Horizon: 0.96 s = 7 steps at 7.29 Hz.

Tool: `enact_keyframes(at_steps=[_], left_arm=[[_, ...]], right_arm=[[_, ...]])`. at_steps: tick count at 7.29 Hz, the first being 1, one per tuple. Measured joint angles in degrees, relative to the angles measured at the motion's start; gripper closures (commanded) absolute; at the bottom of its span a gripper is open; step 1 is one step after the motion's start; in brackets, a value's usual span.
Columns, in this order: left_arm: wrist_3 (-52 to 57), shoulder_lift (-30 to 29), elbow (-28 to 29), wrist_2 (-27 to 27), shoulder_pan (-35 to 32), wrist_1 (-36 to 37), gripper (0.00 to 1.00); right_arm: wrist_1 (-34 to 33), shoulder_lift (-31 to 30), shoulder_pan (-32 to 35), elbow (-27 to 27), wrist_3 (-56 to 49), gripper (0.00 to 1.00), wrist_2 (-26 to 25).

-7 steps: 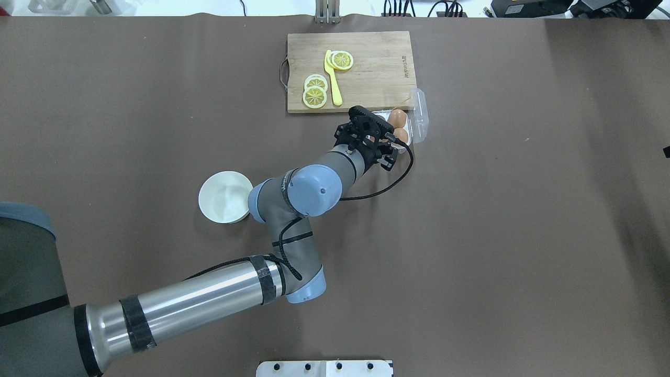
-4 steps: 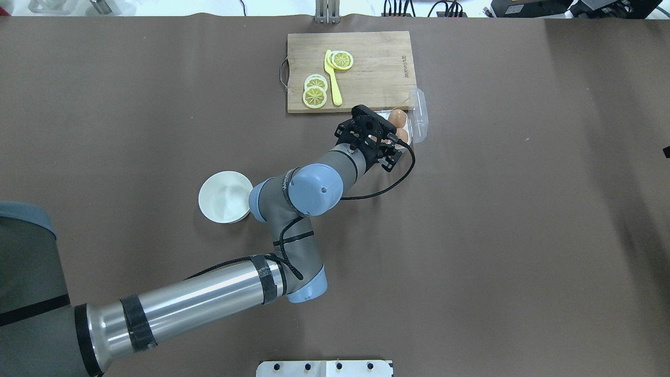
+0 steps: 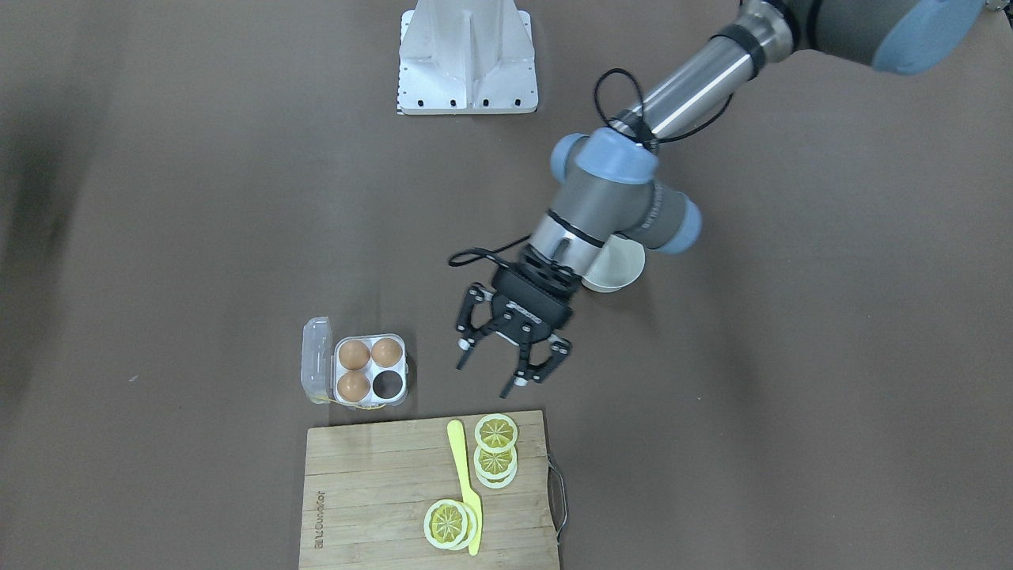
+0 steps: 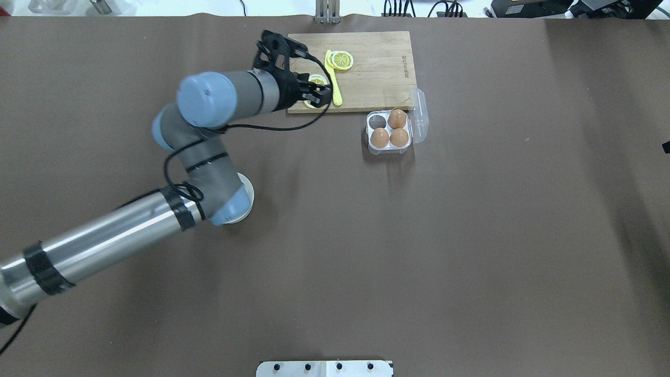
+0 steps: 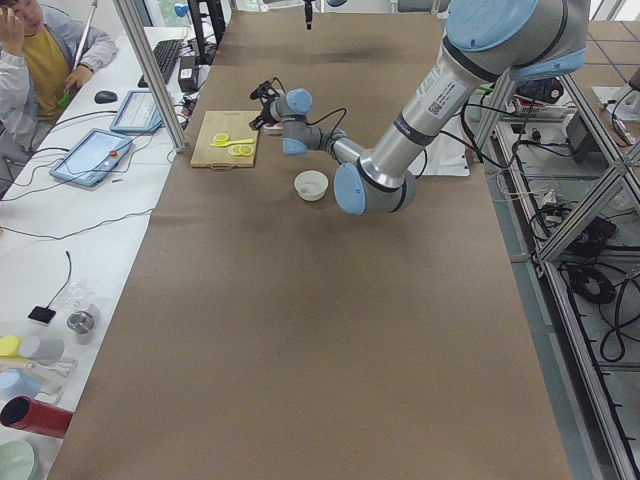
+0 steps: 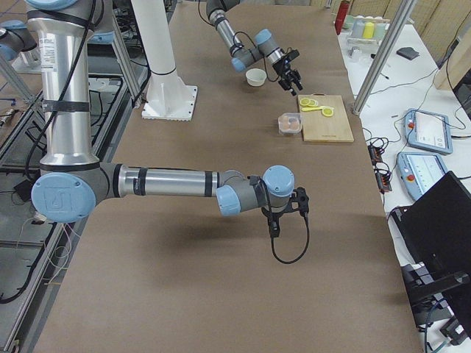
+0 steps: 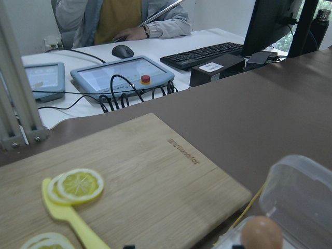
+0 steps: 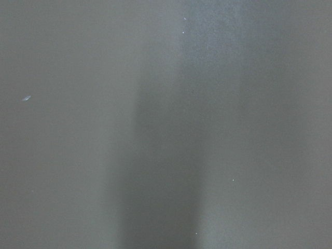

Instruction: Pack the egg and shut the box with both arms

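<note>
The clear box (image 4: 390, 146) stands open just in front of the cutting board's right corner, its lid (image 4: 420, 115) folded back to the right. Three brown eggs fill three cups: (image 4: 397, 119), (image 4: 380, 137), (image 4: 399, 137). The back-left cup (image 4: 377, 122) is empty. The box also shows in the front view (image 3: 400, 366). My left gripper (image 3: 485, 378) is open and empty, raised over the board's left front corner, well left of the box (image 4: 318, 97). My right gripper (image 6: 287, 213) shows in both side views, far from the box; I cannot tell its state.
A wooden cutting board (image 4: 377, 68) holds lemon slices (image 4: 343, 60) and a yellow knife (image 4: 333, 84). A white bowl (image 3: 617, 269) sits under my left arm's elbow. A white pedestal (image 3: 467, 55) stands at the robot's edge of the table.
My left arm has swung from over the box to the left, to the board's left corner. The box is now uncovered and shows three eggs instead of two.
</note>
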Motion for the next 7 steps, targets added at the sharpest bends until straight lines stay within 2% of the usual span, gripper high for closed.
enact_keyframes(at_steps=[2,3,4,6,7], left_arm=[[-3.41,9.23,-6.47,-23.30,-14.71,10.74,0.24],[-3.53,12.85,-9.11,-32.06,-21.76,17.94,0.03],[-3.32,16.74,-11.85,-36.59,-27.45,23.23,0.02],[-0.05,25.70,-16.35,-38.69,-34.71,26.48,0.02],[2.97,29.05,-17.29,-38.89,-36.78,26.82,0.02]], right_arm=[[0.00,1.68,-0.09,-0.01,2.46,0.00,-2.47],[0.01,3.34,-0.79,-0.03,5.23,0.00,-3.78],[0.00,5.63,-2.55,-0.01,9.01,0.00,-5.40],[0.00,11.52,-8.79,0.38,19.27,0.03,-8.90],[-0.02,15.17,-12.98,0.33,25.00,0.42,-11.58]])
